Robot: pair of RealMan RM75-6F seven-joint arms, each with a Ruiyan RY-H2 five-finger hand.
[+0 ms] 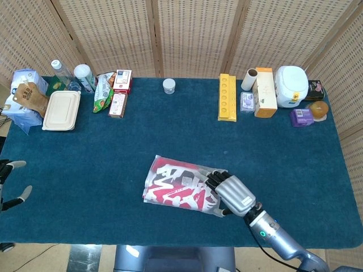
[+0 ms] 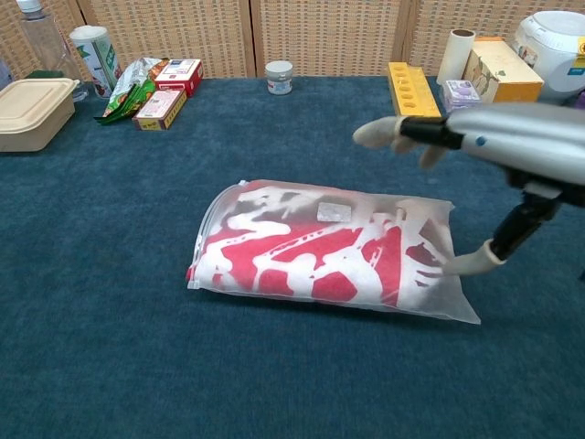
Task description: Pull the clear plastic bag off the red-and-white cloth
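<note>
Right hand at the bag's right end.
We see the right hand (image 1: 231, 192), fingers spread, over the clear plastic bag (image 2: 302, 229); thumb tip hovers above its edge; red-and-white cloth (image 2: 311, 261) inside.

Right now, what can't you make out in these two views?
- Right hand contact: the head view has it over the bag's right end; the chest view shows one fingertip above the edge, but a grip can't be confirmed.
- Cloth: blurred by the frosted plastic; folds unreadable.
- Left hand: cut off by the head view's left edge, absent from the chest view.
- Box labels at the back: too small.
</note>
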